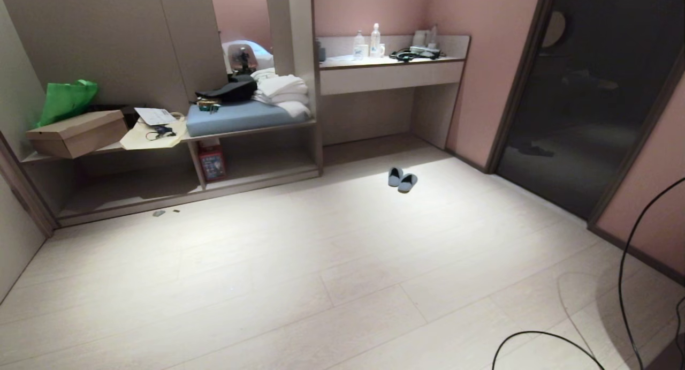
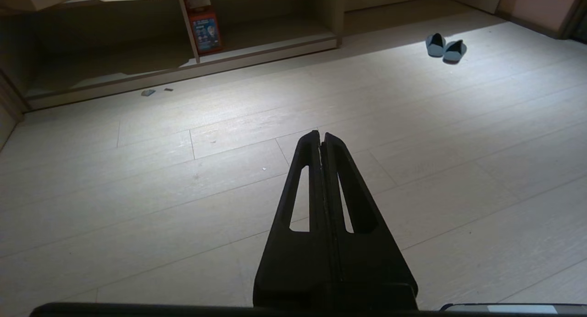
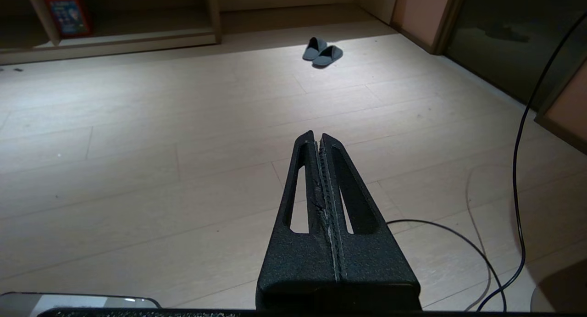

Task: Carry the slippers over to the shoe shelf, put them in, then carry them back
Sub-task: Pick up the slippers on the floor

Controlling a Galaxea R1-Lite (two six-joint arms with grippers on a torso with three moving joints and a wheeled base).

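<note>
Head view: neither arm is showing here. Two slippers [image 1: 402,180] are lying side by side on the pale plank floor [image 1: 299,284], touching each other, in the lit patch just in front of the desk recess and to the right of the shoe shelf [image 1: 160,190]. The shelf is standing well apart from the pair; its low opening is being split by one upright divider [image 1: 196,164] into two compartments, and one red box [image 1: 212,159] is standing in the right compartment against that divider. On the board above are lying one cardboard shoebox [image 1: 77,133], one green bag [image 1: 65,100] and one blue cushion [image 1: 243,116]. Two bottles [image 1: 367,42] are standing on the desk counter [image 1: 390,73]. One black cable [image 1: 626,263] is looping across the floor at the lower right.

Left wrist view: the left gripper [image 2: 321,136] is hanging above bare floor, pointing forward and down, its two fingers pressed together and holding nothing. The two slippers are lying far ahead of it; two small scraps [image 2: 155,91] are lying on the floor before the shelf.

Right wrist view: the right gripper [image 3: 317,136] is hanging in the same pose, fingers closed tight and empty. The pair of slippers is lying well ahead of its tips, and the cable is trailing beside it.
</note>
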